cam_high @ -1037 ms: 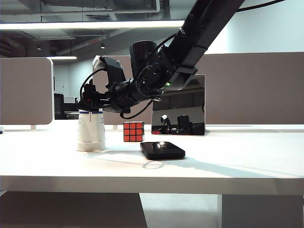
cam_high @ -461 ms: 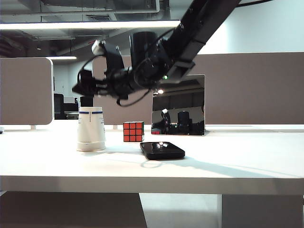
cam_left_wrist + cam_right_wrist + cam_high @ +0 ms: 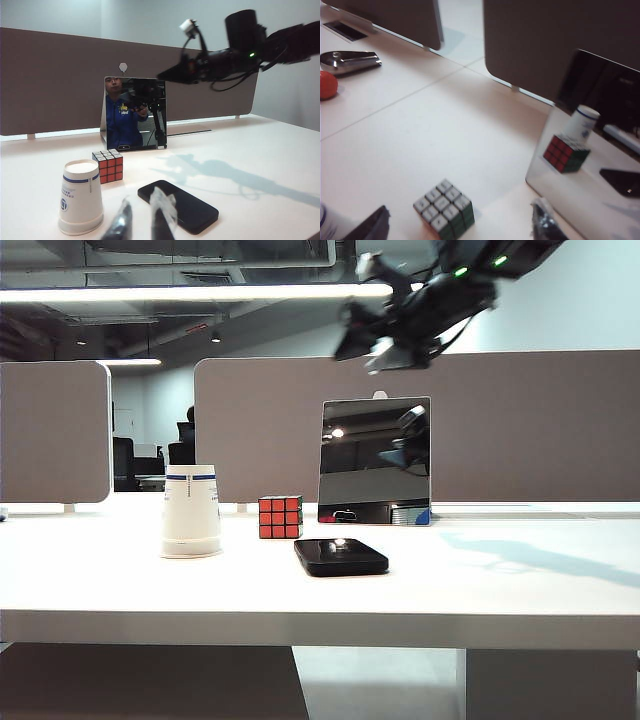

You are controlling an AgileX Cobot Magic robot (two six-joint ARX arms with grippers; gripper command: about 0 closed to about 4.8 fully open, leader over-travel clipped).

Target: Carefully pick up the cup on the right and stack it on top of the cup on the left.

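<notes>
A white upside-down cup (image 3: pixel 191 510) with a blue stripe stands on the left of the table; it also shows in the left wrist view (image 3: pixel 81 197). Only this one cup shape shows, and I cannot tell whether two cups are nested there. No separate cup stands on the right. My right gripper (image 3: pixel 372 335) hangs high above the mirror, blurred, its fingers (image 3: pixel 370 227) wide open and empty. In the left wrist view the left gripper (image 3: pixel 141 222) sits low between the cup and the phone, nearly closed with nothing between its fingers.
A Rubik's cube (image 3: pixel 281 517) stands right of the cup, with a black phone (image 3: pixel 341 556) in front of it. A mirror (image 3: pixel 375 460) leans against the grey partition (image 3: pixel 520 425). A red ball (image 3: pixel 326 84) and a metal object (image 3: pixel 350 59) lie far off.
The right gripper left the top of the cup, rose, and swung up to the right with nothing in it. The cup stayed in place. The left arm kept still.
</notes>
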